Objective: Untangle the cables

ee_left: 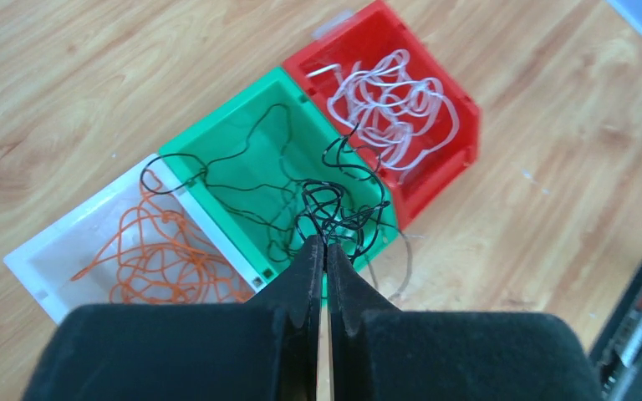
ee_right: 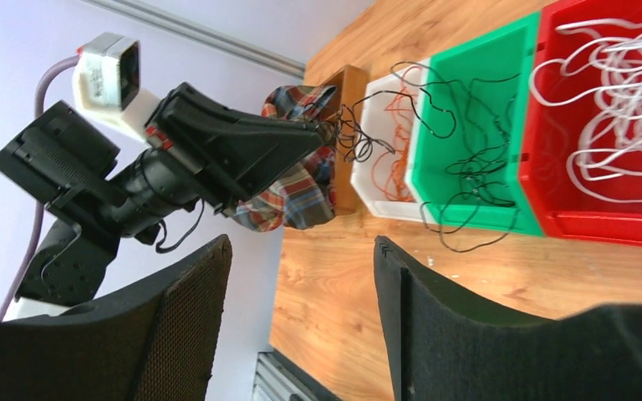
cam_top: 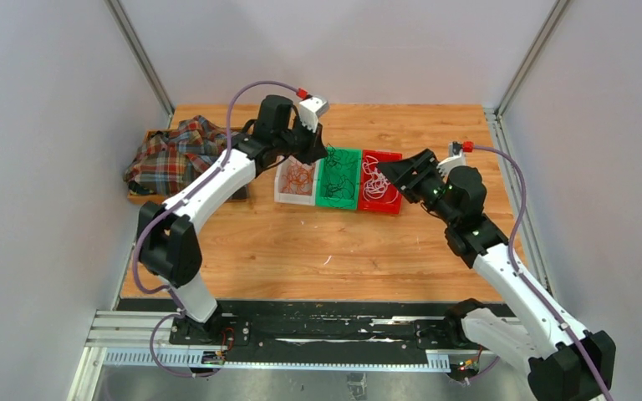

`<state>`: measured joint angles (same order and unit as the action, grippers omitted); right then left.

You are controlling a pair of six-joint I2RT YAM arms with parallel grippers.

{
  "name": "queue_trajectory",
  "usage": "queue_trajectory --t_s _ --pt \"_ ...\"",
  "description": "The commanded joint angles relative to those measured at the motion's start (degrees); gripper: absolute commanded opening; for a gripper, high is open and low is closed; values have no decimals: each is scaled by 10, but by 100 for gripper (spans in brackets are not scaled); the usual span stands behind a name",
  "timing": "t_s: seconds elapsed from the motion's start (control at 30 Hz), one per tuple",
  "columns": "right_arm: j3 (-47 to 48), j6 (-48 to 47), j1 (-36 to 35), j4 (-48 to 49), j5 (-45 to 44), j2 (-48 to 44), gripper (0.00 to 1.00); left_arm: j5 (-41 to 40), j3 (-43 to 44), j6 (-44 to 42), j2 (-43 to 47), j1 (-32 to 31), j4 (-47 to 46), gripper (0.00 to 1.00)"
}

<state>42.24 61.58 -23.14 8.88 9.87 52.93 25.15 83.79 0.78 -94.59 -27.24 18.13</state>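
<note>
Clamping thin curly black cable point(ee_left: 328, 203) in left end effector point(ee_left: 326, 245); right end effector point(ee_right: 301, 242) gaping, empty.
Likely handling light, springy, snag-prone; favouring a free loop.

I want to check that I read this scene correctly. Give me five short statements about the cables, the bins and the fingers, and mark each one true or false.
1. The white cable lies in the red bin. True.
2. The orange cable lies in the green bin. False: it lies in the white bin; the green bin has most of the black cable.
3. The left fingers are shut on the black cable. True.
4. The right fingers grip the white cable. False: they stand open and hold nothing.
5. The plaid cloth lies in the red bin. False: in the top view it lies left of all three bins.
</note>
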Motion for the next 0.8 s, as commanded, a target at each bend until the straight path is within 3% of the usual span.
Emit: queue_trajectory --t_s 0.0,0.17,0.43,0.53,0.67,0.77 --pt "-6 -52 25 -59 -16 -21 64 -61 37 -38 -46 -1 -9 10" --pt "0 -90 41 -96 -29 -30 66 -73 57 -45 -79 -5 -2 49" --pt "25 -150 57 -149 -72 -35 71 -3 70 -56 -39 -7 62 78" --pt "46 -208 58 -186 -117 -34 79 -3 84 -86 -9 -5 115 100" --pt "54 -302 58 -233 -247 -42 84 -34 35 -102 71 28 133 98" --pt "6 -378 58 -200 -370 -69 85 -35 -26 -105 132 90 113 98"
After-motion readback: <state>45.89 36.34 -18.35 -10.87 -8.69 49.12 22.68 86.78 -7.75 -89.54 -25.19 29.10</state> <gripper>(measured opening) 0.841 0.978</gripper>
